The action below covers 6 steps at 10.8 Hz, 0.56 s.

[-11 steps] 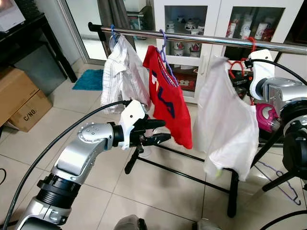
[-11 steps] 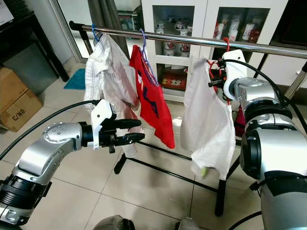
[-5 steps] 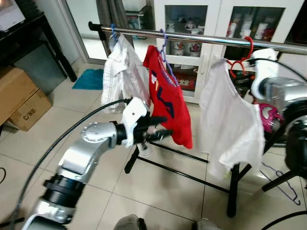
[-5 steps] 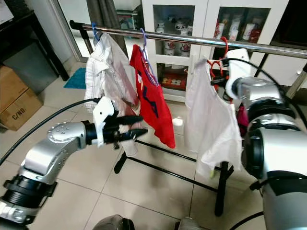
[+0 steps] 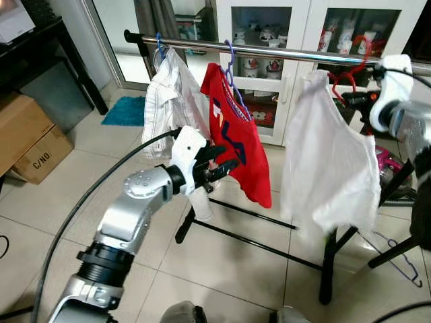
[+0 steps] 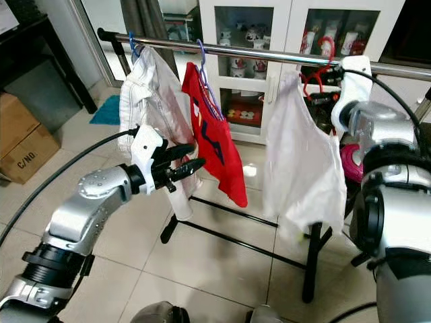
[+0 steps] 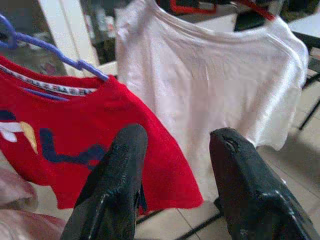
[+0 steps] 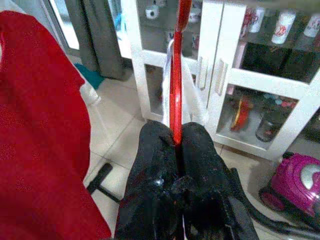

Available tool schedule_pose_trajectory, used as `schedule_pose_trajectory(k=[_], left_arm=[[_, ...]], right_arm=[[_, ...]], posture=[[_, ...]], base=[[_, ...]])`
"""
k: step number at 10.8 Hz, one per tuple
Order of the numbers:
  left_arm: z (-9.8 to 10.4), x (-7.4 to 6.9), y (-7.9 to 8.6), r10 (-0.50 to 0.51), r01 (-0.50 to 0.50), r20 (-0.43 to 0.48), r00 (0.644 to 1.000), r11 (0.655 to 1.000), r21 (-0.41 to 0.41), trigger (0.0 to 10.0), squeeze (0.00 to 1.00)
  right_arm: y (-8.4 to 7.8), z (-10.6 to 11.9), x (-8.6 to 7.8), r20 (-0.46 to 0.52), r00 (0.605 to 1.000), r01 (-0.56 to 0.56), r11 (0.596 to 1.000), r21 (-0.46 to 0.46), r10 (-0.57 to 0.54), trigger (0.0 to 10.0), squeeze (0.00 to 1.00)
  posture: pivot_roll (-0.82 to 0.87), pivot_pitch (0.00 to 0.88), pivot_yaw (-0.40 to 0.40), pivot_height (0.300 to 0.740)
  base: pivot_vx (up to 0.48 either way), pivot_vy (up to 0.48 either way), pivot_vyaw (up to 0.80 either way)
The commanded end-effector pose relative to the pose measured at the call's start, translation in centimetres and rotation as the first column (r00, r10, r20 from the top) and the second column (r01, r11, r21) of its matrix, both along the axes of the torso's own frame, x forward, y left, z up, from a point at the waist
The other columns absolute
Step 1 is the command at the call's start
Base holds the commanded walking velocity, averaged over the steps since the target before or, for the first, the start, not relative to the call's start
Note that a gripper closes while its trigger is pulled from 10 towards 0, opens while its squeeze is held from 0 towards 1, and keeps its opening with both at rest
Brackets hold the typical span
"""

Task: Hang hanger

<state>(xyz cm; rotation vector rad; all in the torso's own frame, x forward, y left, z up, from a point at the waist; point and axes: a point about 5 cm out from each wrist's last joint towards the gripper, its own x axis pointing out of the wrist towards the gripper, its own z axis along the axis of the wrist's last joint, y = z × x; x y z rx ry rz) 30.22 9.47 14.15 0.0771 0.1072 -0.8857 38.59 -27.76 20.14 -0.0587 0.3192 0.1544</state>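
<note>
right eye view: right pincer (image 6: 322,98) clenched on red hanger (image 6: 322,62), raised since a second ago, hook now level with the rail (image 6: 269,55) but not yet over it. white shirt (image 6: 300,168) swings beneath. left pincer (image 6: 183,161) released, hovering near red shirt (image 6: 214,148).

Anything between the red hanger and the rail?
Nothing visible. The right pincer holds the red hanger with its white shirt up at the rail; the rail stretch there is bare, and the red shirt hangs well aside.
</note>
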Motion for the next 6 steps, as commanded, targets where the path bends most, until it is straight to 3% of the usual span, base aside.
schedule_pose_trajectory(k=[1, 3, 6], left_arm=[[-0.1, 0.3, 0.4, 0.043, -0.044, 0.016, 0.999, 0.999, 0.01, 10.0, 0.0], [-0.3, 0.2, 0.3, 0.058, -0.058, 0.018, 0.998, 0.998, 0.015, 10.0, 0.0], [-0.8, -0.3, 1.1, 0.112, -0.112, 0.013, 0.994, 0.994, 0.006, 10.0, 0.0]], right_arm=[[0.6, 1.3, 0.3, 0.09, 0.996, -0.022, 1.0, 0.003, 0.021, 0.0, 0.0], [1.2, 1.2, -0.3, 0.138, 0.989, -0.053, 0.999, 0.01, 0.052, 0.0, 0.0], [2.8, -0.5, -4.1, 0.184, 0.977, -0.1, 0.995, -0.029, 0.104, 0.0, 0.0]], posture=[[-0.13, 0.0, 0.134, 0.74], [-0.12, 0.0, 0.121, 0.74], [-0.1, 0.0, 0.097, 0.74]], base=[[0.0, 0.0, 0.0], [0.0, 0.0, 0.0], [0.0, 0.0, 0.0]])
